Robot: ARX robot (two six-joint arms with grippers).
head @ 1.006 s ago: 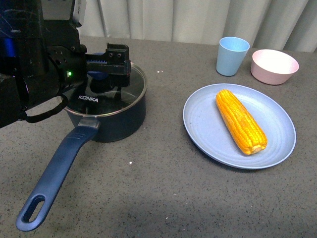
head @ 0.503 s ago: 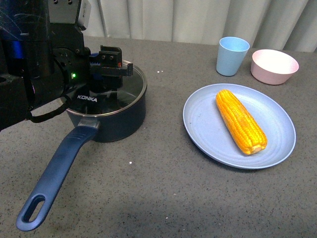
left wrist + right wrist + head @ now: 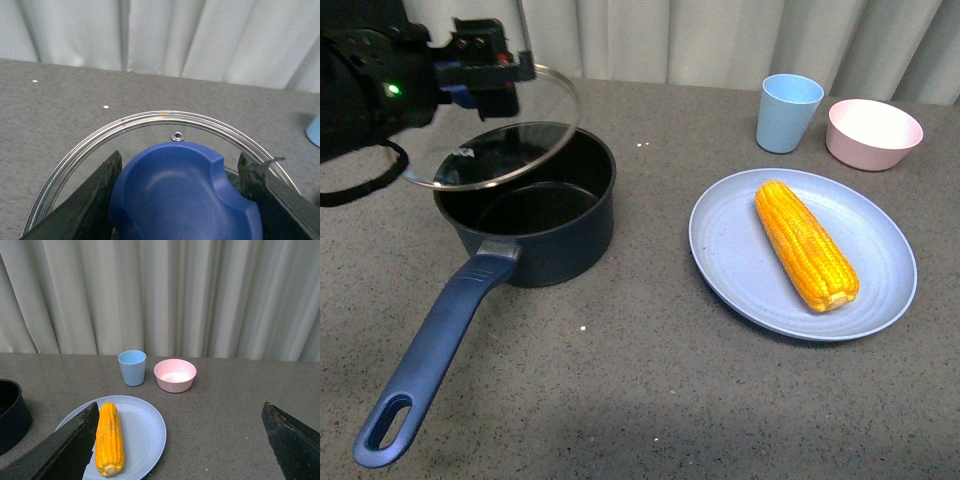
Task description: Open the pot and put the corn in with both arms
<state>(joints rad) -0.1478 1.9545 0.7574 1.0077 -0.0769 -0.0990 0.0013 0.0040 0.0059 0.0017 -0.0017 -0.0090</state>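
Observation:
The dark navy pot [image 3: 535, 215] stands open at the left, its black inside bare and its long blue handle [image 3: 430, 350] pointing to the near left. My left gripper [image 3: 485, 80] is shut on the blue knob [image 3: 182, 192] of the glass pot lid [image 3: 495, 135], which hangs tilted above the pot's far-left rim. The corn [image 3: 806, 245] lies on a blue plate [image 3: 740, 260] at the right; it also shows in the right wrist view [image 3: 110, 438]. My right gripper [image 3: 180, 445] is open and empty, above the table beside the plate; it is out of the front view.
A light blue cup [image 3: 788, 112] and a pink bowl [image 3: 874, 133] stand at the back right, behind the plate. A pale curtain hangs behind the grey table. The pot's rim [image 3: 10, 407] shows at the edge of the right wrist view.
My left gripper has lifted the lid off the pot, up and to the left, tilting it. The pot now stands open. The corn and plate have not moved.

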